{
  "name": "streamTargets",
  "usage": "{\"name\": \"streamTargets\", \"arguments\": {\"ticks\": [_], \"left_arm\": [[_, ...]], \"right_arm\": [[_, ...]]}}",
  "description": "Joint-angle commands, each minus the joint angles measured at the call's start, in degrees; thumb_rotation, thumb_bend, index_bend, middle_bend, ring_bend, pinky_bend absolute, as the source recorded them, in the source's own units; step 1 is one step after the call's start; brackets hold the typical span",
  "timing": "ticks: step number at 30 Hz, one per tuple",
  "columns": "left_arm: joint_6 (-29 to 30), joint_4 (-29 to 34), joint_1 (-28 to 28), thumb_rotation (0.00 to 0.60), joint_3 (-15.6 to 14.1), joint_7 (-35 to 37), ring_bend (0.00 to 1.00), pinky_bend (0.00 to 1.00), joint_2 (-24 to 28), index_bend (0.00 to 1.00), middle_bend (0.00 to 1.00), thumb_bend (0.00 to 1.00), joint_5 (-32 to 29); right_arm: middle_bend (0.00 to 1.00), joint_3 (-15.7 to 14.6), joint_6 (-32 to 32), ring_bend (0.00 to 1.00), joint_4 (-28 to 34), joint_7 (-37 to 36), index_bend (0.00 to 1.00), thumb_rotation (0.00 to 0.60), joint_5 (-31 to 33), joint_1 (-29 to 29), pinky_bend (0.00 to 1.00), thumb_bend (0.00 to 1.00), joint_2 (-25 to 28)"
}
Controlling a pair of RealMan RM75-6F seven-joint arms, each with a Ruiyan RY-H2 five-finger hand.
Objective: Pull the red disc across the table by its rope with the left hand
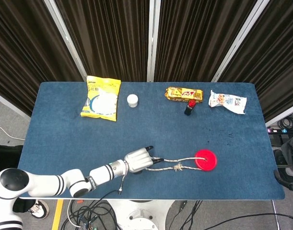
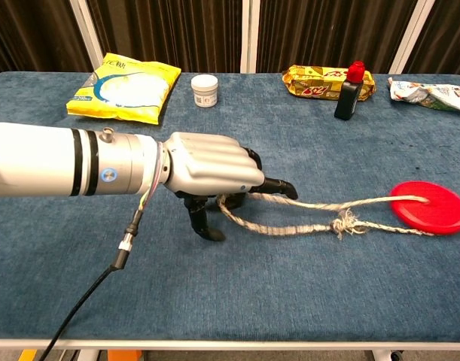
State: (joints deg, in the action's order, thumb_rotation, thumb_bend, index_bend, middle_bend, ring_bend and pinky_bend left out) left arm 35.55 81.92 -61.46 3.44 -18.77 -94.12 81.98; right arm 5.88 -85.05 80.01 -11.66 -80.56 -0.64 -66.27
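Note:
The red disc (image 1: pixel 205 159) (image 2: pixel 430 206) lies flat on the blue table, right of centre near the front. A light braided rope (image 1: pixel 177 165) (image 2: pixel 305 219) runs from it leftward in a loop, with a frayed knot (image 2: pixel 345 223) partway along. My left hand (image 1: pixel 139 160) (image 2: pixel 211 169) grips the rope's loop end with its fingers curled over it, thumb pointing down to the cloth. The right hand is barely in view, at the far right edge of the head view.
Along the far edge stand a yellow snack bag (image 1: pixel 101 97), a small white jar (image 1: pixel 132 100), a gold snack packet (image 1: pixel 183 94), a dark bottle with a red cap (image 1: pixel 189 107) and a white packet (image 1: pixel 227 101). The table's front edge (image 2: pixel 230 342) is close to my forearm.

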Motion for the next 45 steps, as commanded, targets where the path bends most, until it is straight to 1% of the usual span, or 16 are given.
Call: {"name": "streamTargets", "arguments": {"ticks": [1, 5, 8, 10, 11, 12, 14, 16, 17, 22, 26, 29, 32, 36, 41, 45], "left_arm": [[-0.02, 0.39, 0.0, 0.6, -0.23, -0.77, 0.57, 0.13, 0.4, 0.07, 0.89, 0.25, -0.6], [0.54, 0.76, 0.19, 0.6, -0.41, -2.25, 0.6, 0.18, 0.88, 0.11, 0.9, 0.26, -1.46], [1.53, 0.97, 0.58, 0.6, -0.42, -3.35, 0.66, 0.32, 1.08, 0.17, 0.93, 0.29, -2.0], [2.53, 1.09, 1.11, 0.6, -0.41, -3.86, 0.71, 0.44, 1.06, 0.31, 0.96, 0.37, -2.54], [2.92, 1.19, 1.35, 0.6, -0.39, -4.06, 0.72, 0.47, 1.1, 0.37, 0.97, 0.4, -2.86], [3.51, 1.28, 1.68, 0.6, -0.37, -4.48, 0.73, 0.51, 1.18, 0.46, 0.98, 0.43, -3.28], [4.3, 1.53, 2.25, 0.6, -0.29, -5.12, 0.76, 0.58, 1.42, 0.61, 1.0, 0.45, -4.24], [5.15, 2.17, 2.97, 0.6, -0.29, -5.81, 0.78, 0.64, 2.09, 0.69, 1.0, 0.44, -5.42], [5.6, 2.48, 3.31, 0.6, -0.37, -6.31, 0.79, 0.66, 2.58, 0.7, 1.0, 0.44, -5.85], [9.63, 4.86, 6.45, 0.6, -1.06, -8.74, 0.8, 0.7, 7.56, 0.72, 1.0, 0.43, -8.53], [12.98, 6.84, 10.14, 0.6, -1.98, -10.1, 0.81, 0.73, 13.84, 0.72, 1.0, 0.43, -12.75], [15.36, 7.69, 13.35, 0.6, -2.73, -11.7, 0.81, 0.73, 19.23, 0.72, 1.0, 0.43, -18.71], [17.68, 8.75, 16.4, 0.6, -4.06, -15.34, 0.81, 0.73, 24.51, 0.73, 1.0, 0.43, -27.59], [22.39, 8.73, 20.77, 0.6, -4.38, -15.5, 0.81, 0.73, 29.53, 0.73, 1.0, 0.43, -36.33], [25.34, 7.31, 24.44, 0.6, -4.37, -13.84, 0.81, 0.73, 33.64, 0.73, 1.0, 0.43, -39.87], [25.04, 8.0, 26.39, 0.6, -4.92, -12.33, 0.81, 0.73, 35.75, 0.73, 1.0, 0.43, -39.09]], "right_arm": [[0.0, 0.02, -0.03, 0.0, 0.01, 0.01, 0.0, 0.6, 0.0, -0.01, 0.0, 0.21, 0.02], [0.0, -0.01, -0.05, 0.0, 0.11, 0.13, 0.0, 0.6, -0.06, -0.02, 0.0, 0.21, 0.06], [0.0, 0.0, 0.0, 0.0, 0.19, 0.36, 0.0, 0.6, -0.05, 0.03, 0.0, 0.21, 0.03], [0.0, -0.02, 0.09, 0.0, 0.32, 0.48, 0.0, 0.6, -0.06, 0.08, 0.0, 0.22, 0.01], [0.0, -0.03, 0.11, 0.0, 0.37, 0.52, 0.0, 0.6, -0.08, 0.1, 0.0, 0.22, 0.01], [0.0, -0.03, 0.11, 0.0, 0.43, 0.6, 0.0, 0.6, -0.1, 0.12, 0.0, 0.22, 0.0], [0.0, -0.01, 0.13, 0.0, 0.47, 0.62, 0.0, 0.6, -0.06, 0.13, 0.0, 0.22, 0.01], [0.0, 0.04, 0.16, 0.0, 0.5, 0.62, 0.0, 0.6, 0.06, 0.11, 0.0, 0.22, 0.08], [0.0, 0.08, 0.1, 0.0, 0.52, 0.61, 0.0, 0.6, 0.08, 0.1, 0.0, 0.22, 0.12], [0.0, 0.13, -0.08, 0.0, 0.6, 0.49, 0.0, 0.6, 0.1, -0.01, 0.0, 0.22, 0.27], [0.0, 0.1, 0.23, 0.0, 0.41, 0.3, 0.0, 0.6, 0.16, 0.1, 0.0, 0.22, 0.16], [0.0, 0.04, 0.31, 0.0, 0.18, 0.23, 0.0, 0.6, 0.08, 0.15, 0.0, 0.22, 0.01], [0.0, 0.1, 0.3, 0.0, 0.16, 0.3, 0.0, 0.6, 0.11, 0.19, 0.0, 0.22, -0.06], [0.0, 0.13, 0.15, 0.0, 0.53, 0.74, 0.0, 0.6, -0.06, 0.27, 0.0, 0.22, -0.06], [0.0, 0.15, -0.21, 0.0, 1.47, 1.5, 0.0, 0.6, -0.44, 0.36, 0.0, 0.22, 0.23], [0.0, 0.12, -0.44, 0.0, 2.24, 2.17, 0.0, 0.6, -0.68, 0.4, 0.0, 0.22, 0.44]]}}
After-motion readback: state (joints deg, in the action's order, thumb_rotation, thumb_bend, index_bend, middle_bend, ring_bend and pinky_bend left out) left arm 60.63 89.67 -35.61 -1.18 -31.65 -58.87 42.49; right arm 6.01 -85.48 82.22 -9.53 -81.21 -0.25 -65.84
